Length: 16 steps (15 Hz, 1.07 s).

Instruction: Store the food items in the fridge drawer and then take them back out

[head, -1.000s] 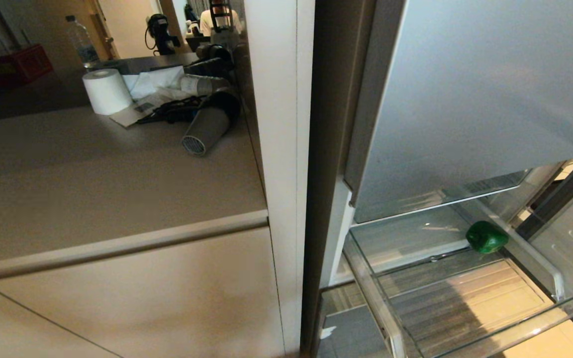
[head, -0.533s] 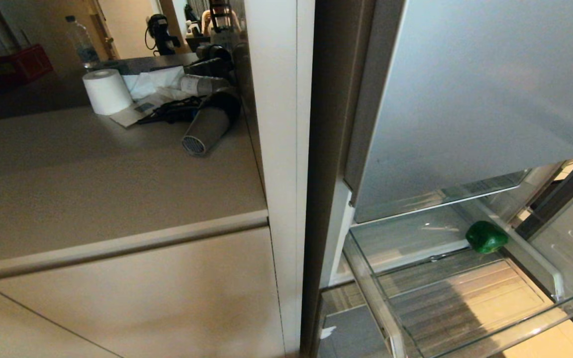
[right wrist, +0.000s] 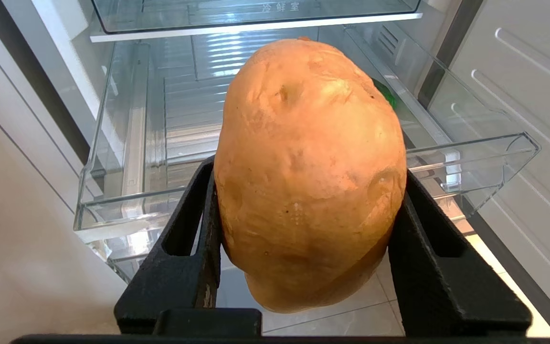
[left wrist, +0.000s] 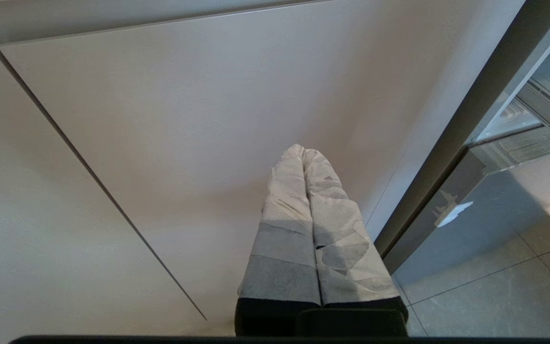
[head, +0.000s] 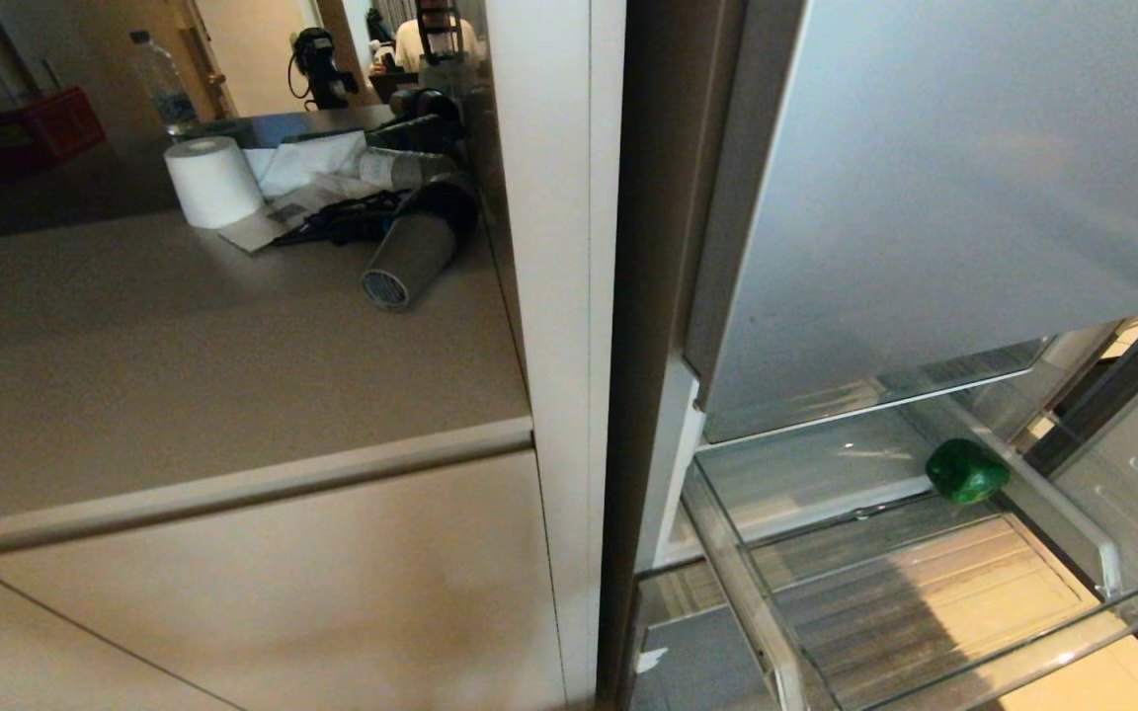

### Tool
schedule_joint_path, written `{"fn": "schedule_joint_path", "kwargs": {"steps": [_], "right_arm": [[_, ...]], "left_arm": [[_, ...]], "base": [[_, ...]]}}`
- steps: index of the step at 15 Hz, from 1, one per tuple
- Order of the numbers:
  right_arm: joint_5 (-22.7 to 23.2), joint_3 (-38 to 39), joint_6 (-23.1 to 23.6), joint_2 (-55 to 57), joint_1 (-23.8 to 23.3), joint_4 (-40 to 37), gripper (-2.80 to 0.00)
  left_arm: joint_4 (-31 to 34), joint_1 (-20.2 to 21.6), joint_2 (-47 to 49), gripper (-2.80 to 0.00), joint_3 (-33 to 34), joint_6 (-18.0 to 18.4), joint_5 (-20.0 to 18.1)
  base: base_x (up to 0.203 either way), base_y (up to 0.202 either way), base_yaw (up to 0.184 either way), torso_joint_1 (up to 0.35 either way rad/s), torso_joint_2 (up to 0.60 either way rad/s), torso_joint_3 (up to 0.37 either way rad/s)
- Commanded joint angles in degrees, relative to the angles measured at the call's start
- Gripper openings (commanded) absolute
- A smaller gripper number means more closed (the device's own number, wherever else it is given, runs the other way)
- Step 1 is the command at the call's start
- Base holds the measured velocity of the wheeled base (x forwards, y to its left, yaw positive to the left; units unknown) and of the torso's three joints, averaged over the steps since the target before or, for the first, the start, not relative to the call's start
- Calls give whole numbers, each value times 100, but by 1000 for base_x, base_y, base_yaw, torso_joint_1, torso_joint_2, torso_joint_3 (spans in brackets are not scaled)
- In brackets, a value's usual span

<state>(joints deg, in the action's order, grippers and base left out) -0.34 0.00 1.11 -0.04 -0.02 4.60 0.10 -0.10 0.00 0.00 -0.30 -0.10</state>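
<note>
The potato [right wrist: 309,172] is a large tan-orange oval with a matt, dimpled skin, shallow eyes and a few pale scuffs. It stands on end between the two black fingers [right wrist: 194,229] of the right gripper [right wrist: 306,191], which pinch it at its flanks; its lower end bulges out below them over pale floor tiles. Beyond the potato, farther out from this gripper, lies the pulled-out fridge drawer [right wrist: 127,157], a wide, shallow bin of clear plastic with a ribbed floor and rounded corners, its front wall level with the fingers' tips. The potato hides most of the drawer's middle; only a sliver of green shows past its upper right edge.

From the head camera that green thing reads as the bell pepper [head: 966,470], glossy, dark and lumpy, lying at the back right of the drawer [head: 757,602] against its side wall. Neither arm appears in this view, and the drawer's near corner is cut off by the frame.

The left gripper [left wrist: 303,152] has its two fingers [left wrist: 284,224], wrapped in creased pale tape, pressed together with nothing between them. They point at a smooth beige cabinet door [left wrist: 160,119], with the fridge's dark edge to one side.

On the matt countertop [head: 184,375] well away sit a white paper roll [head: 211,180] and a grey hair dryer [head: 411,252].
</note>
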Motion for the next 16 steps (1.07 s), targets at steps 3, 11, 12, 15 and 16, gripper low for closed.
{"fn": "schedule_joint_path", "kwargs": {"steps": [3,11,12,15,16], "right_arm": [[-1,176,11,-5,2,6,-280],[-1,176,-5,-5,2,6,-280],[-1,176,-5,-5,2,6,-280],[-1,176,-6,-5,2,6,-280],[-1,176,-14,-5,2,6,-280]], "left_arm": [[-1,1,9,-280,0,-5,1],[-1,1,9,-280,0,4,1],[-1,1,9,-280,0,4,1],[-1,1,9,-280,0,4,1],[-1,1,9,-280,0,4,1]], "base": [[0,0,0,0,0,0],[0,0,0,1,2,141],[0,0,0,7,-2,193],[0,0,0,2,-1,204],[0,0,0,6,-2,209]]}}
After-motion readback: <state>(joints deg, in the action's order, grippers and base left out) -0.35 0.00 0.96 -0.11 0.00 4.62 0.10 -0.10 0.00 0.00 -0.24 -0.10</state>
